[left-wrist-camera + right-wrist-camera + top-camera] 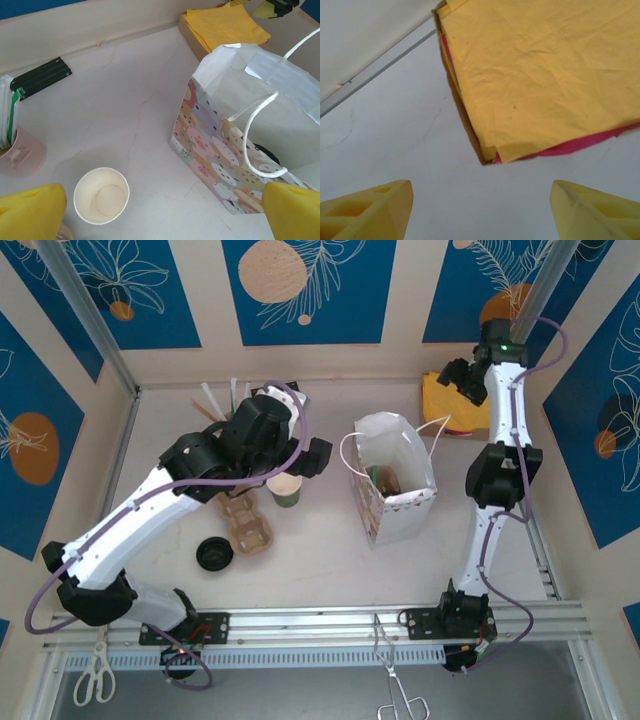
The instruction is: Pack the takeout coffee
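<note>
An empty paper cup (285, 490) (101, 195) stands upright on the table, left of the patterned paper bag (392, 485) (240, 150), which stands open with items inside. My left gripper (305, 465) (165, 215) hovers above the gap between cup and bag, open, with nothing between its yellow fingers (32, 210). A black lid (214, 554) lies near the cardboard cup carrier (247, 525). My right gripper (462, 380) (482, 210) hangs open over bare table just in front of the stack of yellow napkins (450, 400) (540, 75), holding nothing.
A pink holder with straws (20, 150) and black sticks (40, 77) sit at the back left. A pink napkin (590, 142) peeks out under the yellow ones. Scissors (95, 675) and tongs (395, 680) lie beyond the near rail. Walls close in at the back and sides.
</note>
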### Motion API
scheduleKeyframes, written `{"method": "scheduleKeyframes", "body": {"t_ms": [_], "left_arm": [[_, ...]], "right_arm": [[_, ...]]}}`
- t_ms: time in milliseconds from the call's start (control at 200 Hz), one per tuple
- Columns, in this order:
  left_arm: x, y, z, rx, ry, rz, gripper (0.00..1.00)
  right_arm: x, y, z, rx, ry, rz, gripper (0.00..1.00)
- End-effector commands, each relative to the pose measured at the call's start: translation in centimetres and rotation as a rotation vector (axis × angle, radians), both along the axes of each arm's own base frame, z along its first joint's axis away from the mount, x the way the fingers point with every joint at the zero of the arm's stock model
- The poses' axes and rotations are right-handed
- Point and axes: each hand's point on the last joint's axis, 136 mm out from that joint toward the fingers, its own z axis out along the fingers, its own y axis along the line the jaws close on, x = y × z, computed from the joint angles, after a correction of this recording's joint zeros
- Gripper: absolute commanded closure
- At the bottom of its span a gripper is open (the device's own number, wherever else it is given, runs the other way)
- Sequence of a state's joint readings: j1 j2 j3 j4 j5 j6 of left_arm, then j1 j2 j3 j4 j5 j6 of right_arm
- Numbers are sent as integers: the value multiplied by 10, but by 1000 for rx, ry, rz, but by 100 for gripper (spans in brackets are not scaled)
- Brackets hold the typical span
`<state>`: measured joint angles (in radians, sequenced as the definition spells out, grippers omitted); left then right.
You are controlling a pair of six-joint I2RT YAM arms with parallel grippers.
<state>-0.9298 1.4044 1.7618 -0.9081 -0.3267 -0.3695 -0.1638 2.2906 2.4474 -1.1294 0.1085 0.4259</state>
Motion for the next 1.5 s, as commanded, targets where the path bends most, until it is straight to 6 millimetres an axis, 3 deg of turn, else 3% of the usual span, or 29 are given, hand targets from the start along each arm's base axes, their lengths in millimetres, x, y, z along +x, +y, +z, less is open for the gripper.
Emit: {"method": "scheduleKeyframes", "body": {"t_ms": [0,260,535,615,730,810,890,1005,1115,1245,1400,1495], "left_arm": [[-5,22,5,-16,14,58,0],[-6,39,-3,3,47,131,0],[-5,43,-4,-3,70,167,0],[-4,44,-5,-3,75,173,0],[-4,44,-6,-6,80,176,0],[-5,44,-7,-9,84,177,0],[-6,44,-7,-11,85,176,0],[-6,44,-7,-18,85,176,0],[-7,44,-8,-21,85,172,0],[-7,43,-10,-27,84,166,0],[-8,42,-11,-28,84,157,0],[-8,43,-12,-27,82,156,0]], "right_arm": [[12,-8,-19,-29,24,-4,27],[41,-19,-75,-29,46,-23,25],[48,-26,-122,-3,98,-30,25],[48,-26,-129,4,107,-29,30],[47,-25,-133,26,113,-19,47],[46,-24,-131,32,112,-17,58],[46,-24,-123,36,100,-16,64],[45,-27,-108,33,81,-30,66],[44,-29,-86,41,44,-39,77],[41,-31,-62,55,6,-44,78],[36,-30,-38,70,-28,-43,90],[31,-27,-23,80,-49,-42,92]]}}
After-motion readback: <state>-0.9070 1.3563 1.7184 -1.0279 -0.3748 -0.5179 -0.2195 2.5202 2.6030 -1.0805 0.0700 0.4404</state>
